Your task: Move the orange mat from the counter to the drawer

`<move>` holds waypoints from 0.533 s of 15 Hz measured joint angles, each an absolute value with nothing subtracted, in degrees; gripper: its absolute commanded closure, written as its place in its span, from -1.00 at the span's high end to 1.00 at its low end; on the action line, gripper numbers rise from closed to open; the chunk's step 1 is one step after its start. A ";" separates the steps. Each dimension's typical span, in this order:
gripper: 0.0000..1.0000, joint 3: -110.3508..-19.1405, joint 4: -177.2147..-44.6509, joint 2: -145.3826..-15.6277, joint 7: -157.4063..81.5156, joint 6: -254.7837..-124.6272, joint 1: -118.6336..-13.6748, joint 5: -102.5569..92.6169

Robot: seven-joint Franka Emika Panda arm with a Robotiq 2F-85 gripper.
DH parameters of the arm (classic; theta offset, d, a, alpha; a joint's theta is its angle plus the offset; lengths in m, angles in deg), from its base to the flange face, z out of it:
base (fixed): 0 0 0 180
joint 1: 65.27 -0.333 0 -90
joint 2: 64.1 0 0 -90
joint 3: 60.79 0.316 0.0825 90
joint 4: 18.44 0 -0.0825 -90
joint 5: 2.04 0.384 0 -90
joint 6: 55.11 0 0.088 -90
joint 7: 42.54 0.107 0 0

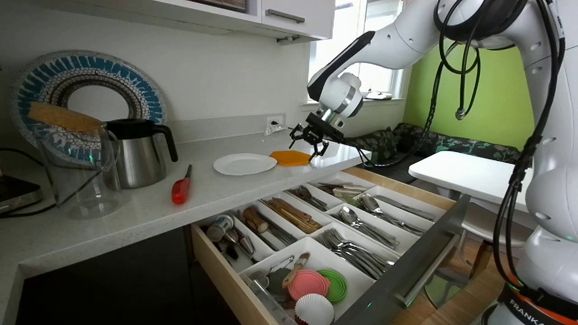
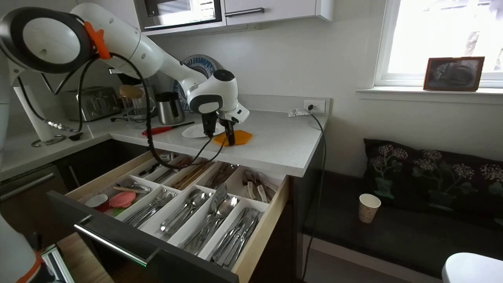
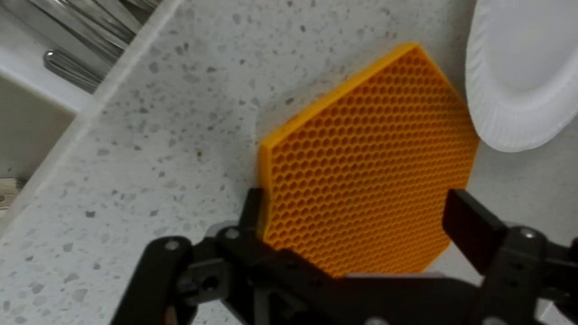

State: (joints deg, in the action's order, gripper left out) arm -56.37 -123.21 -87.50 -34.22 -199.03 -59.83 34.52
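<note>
The orange mat [image 1: 289, 157] is a flat hexagon with a honeycomb surface. It lies on the white counter [image 1: 149, 221] beside the white plate and also shows in an exterior view [image 2: 243, 136]. My gripper [image 3: 354, 193] is open, its fingers wide apart at the mat. In the wrist view, one finger is beside the mat's [image 3: 361, 158] left edge, seemingly touching it. The other finger overlaps the right edge in the picture; I cannot tell whether it touches. The gripper body hides the mat's near corner. The drawer [image 1: 406, 266] is pulled out below the counter, with cutlery in its compartments.
The white plate [image 1: 244, 164] is close against the mat. A red lighter [image 1: 181, 188], a steel carafe [image 1: 140, 158] and a clear pitcher [image 1: 86, 180] stand farther along the counter. A cupboard [image 1: 293, 22] hangs above. A cable [image 2: 323, 157] runs down the counter's end.
</note>
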 measured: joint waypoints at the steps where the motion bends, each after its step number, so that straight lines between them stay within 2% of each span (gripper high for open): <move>1: 1.00 -56.35 -122.79 -87.54 -34.23 -198.92 -59.79 35.53; 8: 1.00 -56.37 -120.78 -88.60 -34.18 -198.95 -59.96 38.83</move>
State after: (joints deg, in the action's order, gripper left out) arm -56.37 -120.78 -88.60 -34.18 -198.95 -59.96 38.83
